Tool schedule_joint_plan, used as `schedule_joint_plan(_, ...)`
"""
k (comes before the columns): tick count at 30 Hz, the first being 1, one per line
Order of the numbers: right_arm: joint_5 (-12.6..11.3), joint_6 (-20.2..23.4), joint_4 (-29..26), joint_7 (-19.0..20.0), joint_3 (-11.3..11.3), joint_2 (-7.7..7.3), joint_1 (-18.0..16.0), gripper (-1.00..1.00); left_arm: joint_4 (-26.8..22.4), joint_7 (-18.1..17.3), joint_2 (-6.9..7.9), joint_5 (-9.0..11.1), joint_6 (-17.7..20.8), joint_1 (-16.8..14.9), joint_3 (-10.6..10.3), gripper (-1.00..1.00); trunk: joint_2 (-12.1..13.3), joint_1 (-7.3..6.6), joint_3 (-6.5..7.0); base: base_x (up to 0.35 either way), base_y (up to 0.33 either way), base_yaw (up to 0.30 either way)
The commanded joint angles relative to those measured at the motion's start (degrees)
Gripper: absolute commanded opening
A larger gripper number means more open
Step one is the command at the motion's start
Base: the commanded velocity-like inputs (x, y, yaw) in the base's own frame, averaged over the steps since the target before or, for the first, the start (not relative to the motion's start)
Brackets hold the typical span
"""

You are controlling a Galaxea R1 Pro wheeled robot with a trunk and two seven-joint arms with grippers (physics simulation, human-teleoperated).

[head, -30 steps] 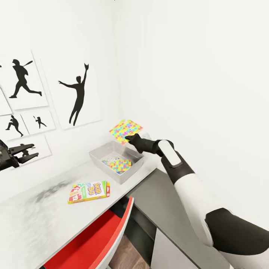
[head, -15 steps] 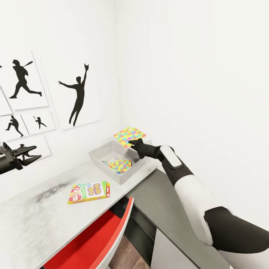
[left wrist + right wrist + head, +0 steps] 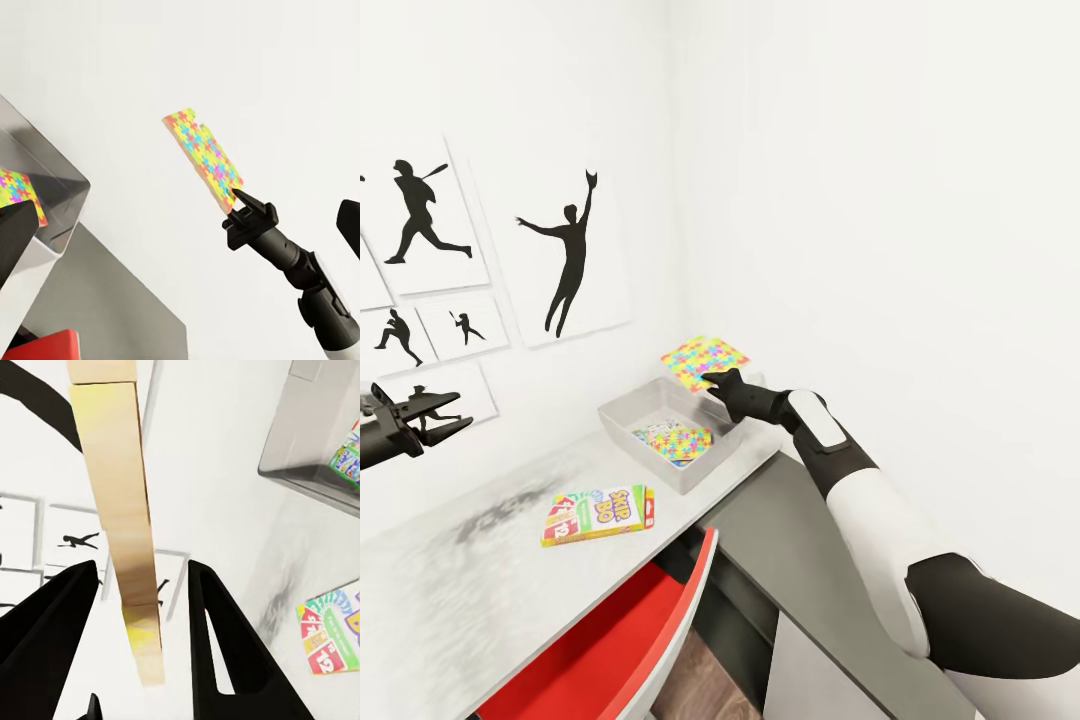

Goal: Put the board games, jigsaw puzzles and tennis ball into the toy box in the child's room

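Note:
My right gripper (image 3: 712, 378) is shut on a multicolour jigsaw puzzle (image 3: 705, 358), held tilted just above the far rim of the pale grey toy box (image 3: 622, 412) on the table (image 3: 480, 580). From the left wrist the same puzzle (image 3: 204, 159) hangs in that gripper (image 3: 241, 201) beside the toy box (image 3: 45, 161). In the right wrist view the puzzle (image 3: 124, 510) is edge-on between the dark fingers (image 3: 225, 637). A second puzzle (image 3: 678, 440) lies inside the box. One board game (image 3: 600, 512) lies flat on the table. My left gripper (image 3: 455, 415) hovers open at the left. The tennis ball and the bed are out of view.
A red chair (image 3: 610, 640) is tucked under the table's front edge. The dark grey corner section (image 3: 810, 560) runs under my right arm. White walls meet close behind the toy box, and black silhouette pictures (image 3: 565, 255) hang on the left wall.
My right gripper has lowered the puzzle and tipped it flatter, closer to the toy box's far rim. The left gripper has drifted slightly down and right.

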Motion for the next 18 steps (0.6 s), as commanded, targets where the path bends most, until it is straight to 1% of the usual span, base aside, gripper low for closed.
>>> schedule_joint_plan(1,-0.6,0.0,-0.1,-0.5,0.0,0.0,-0.1,-1.0,0.0,-0.3,0.0,-0.2,0.6,-0.1,0.1,1.0,-0.1,0.04,-0.14,0.0,0.0,0.0)
schedule_joint_plan(7,-0.7,-0.2,-0.1,-0.6,0.1,0.0,-0.1,-1.0,0.0,-0.3,0.0,-0.2,0.6,0.0,0.1,1.0,-0.1,0.04,-0.14,0.008,0.0,0.0)
schedule_joint_plan(13,-0.6,-0.5,-0.1,-0.6,0.1,0.0,-0.1,-1.0,0.6,-0.3,0.0,-0.2,0.6,0.0,0.1,1.0,-0.1,0.04,-0.14,0.126,0.043,0.0)
schedule_joint_plan(18,-0.6,-0.6,-0.1,-0.6,0.1,0.0,-0.1,-1.0,0.8,-0.3,0.01,-0.2,0.6,0.0,0.2,1.0,-0.1,0.04,-0.12,0.035,0.013,0.021)
